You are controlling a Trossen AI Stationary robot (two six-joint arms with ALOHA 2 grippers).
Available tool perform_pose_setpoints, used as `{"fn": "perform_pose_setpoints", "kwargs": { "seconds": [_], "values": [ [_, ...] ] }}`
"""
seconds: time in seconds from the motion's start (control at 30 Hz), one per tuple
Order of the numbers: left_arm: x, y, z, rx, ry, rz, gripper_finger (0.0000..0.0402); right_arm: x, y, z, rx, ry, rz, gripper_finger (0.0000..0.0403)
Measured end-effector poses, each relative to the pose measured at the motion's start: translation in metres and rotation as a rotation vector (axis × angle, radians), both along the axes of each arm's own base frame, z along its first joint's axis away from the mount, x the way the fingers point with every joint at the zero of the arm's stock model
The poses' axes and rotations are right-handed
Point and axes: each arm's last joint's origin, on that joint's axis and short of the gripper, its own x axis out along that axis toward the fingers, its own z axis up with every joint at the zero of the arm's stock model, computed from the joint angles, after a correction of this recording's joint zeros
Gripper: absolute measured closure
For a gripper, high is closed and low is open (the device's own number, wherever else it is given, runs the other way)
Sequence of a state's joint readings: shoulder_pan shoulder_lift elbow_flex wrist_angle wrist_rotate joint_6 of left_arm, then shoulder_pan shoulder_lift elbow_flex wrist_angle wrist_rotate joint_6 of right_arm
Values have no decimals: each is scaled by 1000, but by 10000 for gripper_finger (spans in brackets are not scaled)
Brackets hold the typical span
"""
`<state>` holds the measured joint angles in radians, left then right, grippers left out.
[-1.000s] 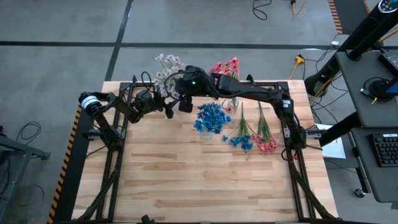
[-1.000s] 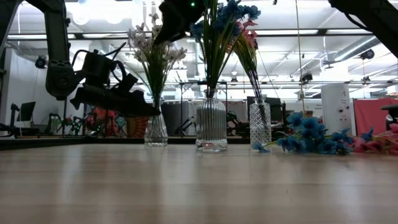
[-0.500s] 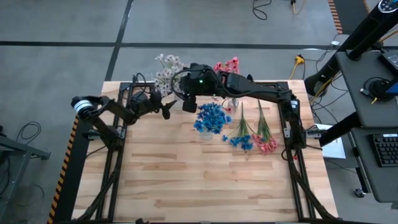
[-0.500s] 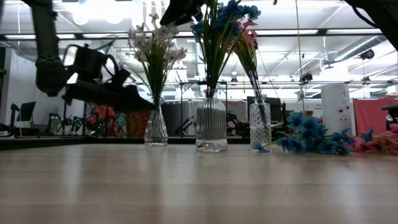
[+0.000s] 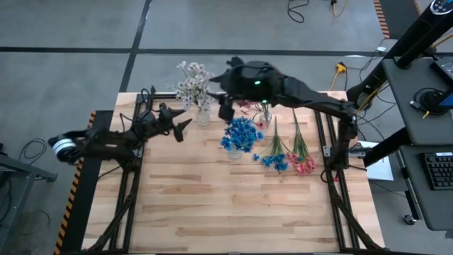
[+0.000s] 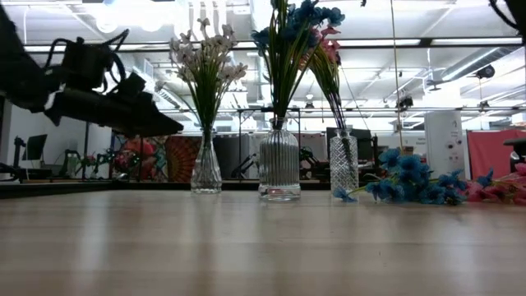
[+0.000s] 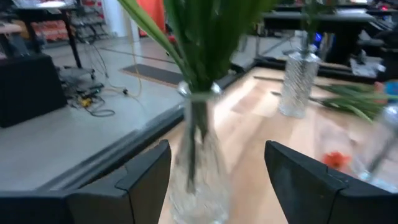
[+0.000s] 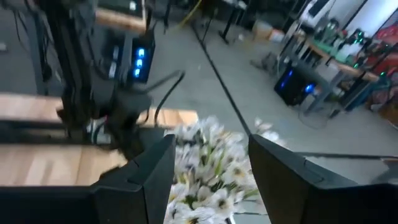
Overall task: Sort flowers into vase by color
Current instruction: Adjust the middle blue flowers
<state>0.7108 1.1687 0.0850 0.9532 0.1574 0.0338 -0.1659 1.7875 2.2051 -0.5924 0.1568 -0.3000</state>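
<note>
Flowers stand sorted in three glass vases along the far edge of the bench (image 5: 233, 205): white blossoms (image 6: 204, 59) in the left vase (image 6: 205, 171), blue ones (image 6: 297, 18) in the middle ribbed vase (image 6: 279, 168), pink ones (image 6: 330, 51) in the right vase (image 6: 344, 164). Two loose sprays are not yet sorted: a blue spray (image 5: 274, 157) and a pink spray (image 5: 302, 161) lie flat on the bench just right of the middle vase.

Over the last second both arms have pulled away from the vases. The left gripper (image 5: 180, 126) has drawn back toward its own side and now hangs above the bench beside the white vase, while the right gripper (image 5: 226, 110) has lifted up and back from the white bunch. Neither carries a stem, so a placement looks just finished and the loose sprays are probably next (a judgement, not something seen).

The left wrist view shows its fingers (image 7: 146, 180) spread wide apart with nothing between them, the white vase's neck and green stems close ahead. The right wrist view shows its own fingers (image 8: 140, 180) likewise parted and empty, looking down on the white blossoms. Only the high view shows how the loose sprays lie; the level view shows them as a low heap at the right, but gives the vases' order and upright stance clearly.
</note>
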Motion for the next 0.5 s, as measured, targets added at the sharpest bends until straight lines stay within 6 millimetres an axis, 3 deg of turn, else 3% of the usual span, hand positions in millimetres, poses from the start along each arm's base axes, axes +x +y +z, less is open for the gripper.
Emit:
{"fn": "perform_pose_setpoints", "kwargs": {
  "seconds": [0.23,0.5],
  "values": [
    [3,-23,11,11,-7,-82,161,-41,28,27,123,-16,32,208],
    [12,-49,27,21,24,-130,181,-91,59,23,402,189,-77,209]
  ]
}}
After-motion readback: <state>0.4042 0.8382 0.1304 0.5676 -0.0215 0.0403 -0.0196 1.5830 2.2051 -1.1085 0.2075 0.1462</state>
